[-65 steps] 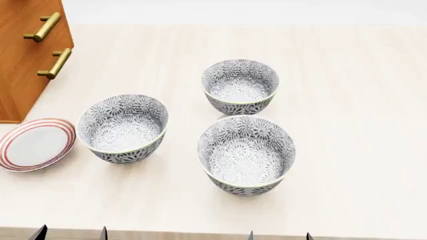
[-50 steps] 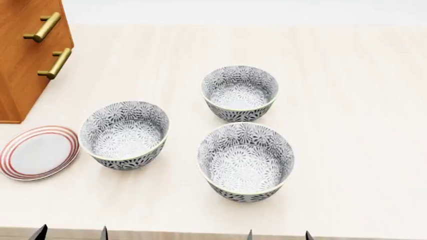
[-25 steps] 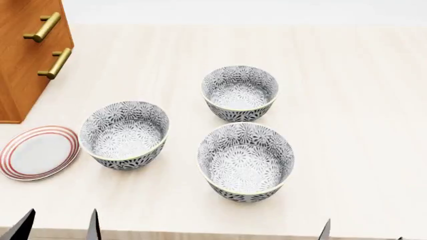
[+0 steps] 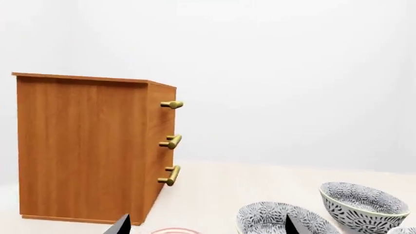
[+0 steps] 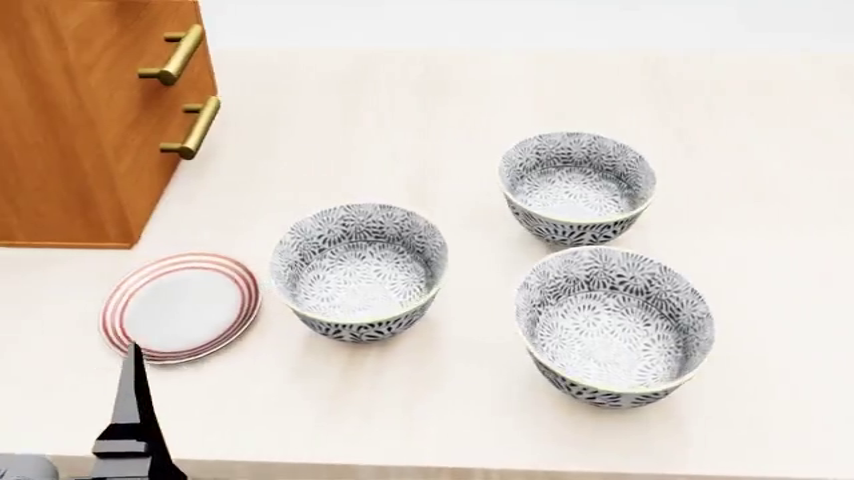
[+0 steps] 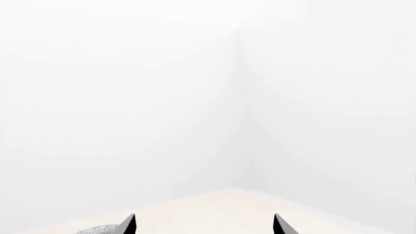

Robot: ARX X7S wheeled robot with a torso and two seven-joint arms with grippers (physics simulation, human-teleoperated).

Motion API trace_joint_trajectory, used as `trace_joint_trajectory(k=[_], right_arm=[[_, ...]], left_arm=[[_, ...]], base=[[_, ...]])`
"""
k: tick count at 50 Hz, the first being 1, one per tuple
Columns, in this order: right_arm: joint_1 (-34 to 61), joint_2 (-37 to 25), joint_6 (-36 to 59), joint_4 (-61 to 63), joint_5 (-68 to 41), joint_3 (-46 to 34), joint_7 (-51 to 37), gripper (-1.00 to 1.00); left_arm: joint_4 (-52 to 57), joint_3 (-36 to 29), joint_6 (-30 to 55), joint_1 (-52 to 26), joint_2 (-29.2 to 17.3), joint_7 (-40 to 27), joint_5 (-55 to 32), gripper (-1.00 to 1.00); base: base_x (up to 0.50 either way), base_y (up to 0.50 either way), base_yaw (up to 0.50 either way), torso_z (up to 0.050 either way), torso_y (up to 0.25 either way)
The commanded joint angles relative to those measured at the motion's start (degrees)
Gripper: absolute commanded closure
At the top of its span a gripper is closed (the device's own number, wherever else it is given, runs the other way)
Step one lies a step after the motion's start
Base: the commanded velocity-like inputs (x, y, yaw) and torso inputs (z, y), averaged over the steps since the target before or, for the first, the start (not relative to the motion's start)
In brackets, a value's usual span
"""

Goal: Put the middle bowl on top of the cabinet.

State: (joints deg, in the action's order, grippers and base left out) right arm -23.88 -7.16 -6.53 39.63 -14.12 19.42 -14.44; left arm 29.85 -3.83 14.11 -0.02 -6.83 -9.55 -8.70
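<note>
Three look-alike deep bowls with grey-black floral pattern stand on the pale table: a left one (image 5: pixel 358 272), a far one (image 5: pixel 577 188) and a near right one (image 5: pixel 614 325). I cannot tell for sure which is the middle bowl. The orange-brown cabinet (image 5: pixel 80 120) with brass handles stands at the far left. It rises tall in the left wrist view (image 4: pixel 85 146). My left gripper (image 4: pixel 205 227) is open and empty, short of the left bowl (image 4: pixel 273 219). One of its fingers (image 5: pixel 134 400) shows by the table's front edge. My right gripper (image 6: pixel 204 226) is open and empty.
A flat white plate with red rings (image 5: pixel 180 305) lies between the cabinet and the left bowl, just beyond my left finger. The far bowl (image 4: pixel 364 204) also shows in the left wrist view. The right wrist view faces a white wall and a strip of table.
The head view has swung left, so the bowls, plate and cabinet sit further right in it. My left finger has risen at the bottom left; the right fingertips have left the head view.
</note>
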Motion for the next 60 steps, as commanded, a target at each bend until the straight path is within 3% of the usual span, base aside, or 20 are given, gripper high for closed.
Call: trace_joint_trajectory(k=[1,20,28,50,60], right_arm=[[-1.7,-0.4,-1.4,1.8,-0.5,1.1,-1.2,-1.0],[-1.4,-1.4,-0.2,2.1,0.4,0.0,-2.9,-1.0],[-1.6,-1.9,-0.2,2.0,-3.9,0.3,-2.7,-1.0],[-2.3,-2.3,0.0,2.9,-2.2,0.5,-5.0,-1.0],[-3.6,-2.4,-1.1,3.8,-3.3,1.5,-5.6,-1.0]], left_arm=[[2.3,0.4,1.0,-0.2,-1.0,-1.1,-1.4,-1.0],[2.4,0.2,1.5,-0.6,-1.7,-2.3,-2.7,-1.0],[3.0,0.0,2.0,-0.4,-2.1,-2.7,-3.4,-1.0],[3.9,0.4,2.8,-0.9,-3.1,-3.9,-5.3,-1.0],[4.7,0.5,3.3,-0.8,-3.6,-4.6,-6.2,-1.0]], base=[[0.0,0.5,0.0,0.0,0.0],[0.0,0.5,0.0,0.0,0.0],[0.0,0.0,0.0,0.0,0.0],[0.49,0.0,0.0,0.0,0.0],[0.0,0.0,0.0,0.0,0.0]])
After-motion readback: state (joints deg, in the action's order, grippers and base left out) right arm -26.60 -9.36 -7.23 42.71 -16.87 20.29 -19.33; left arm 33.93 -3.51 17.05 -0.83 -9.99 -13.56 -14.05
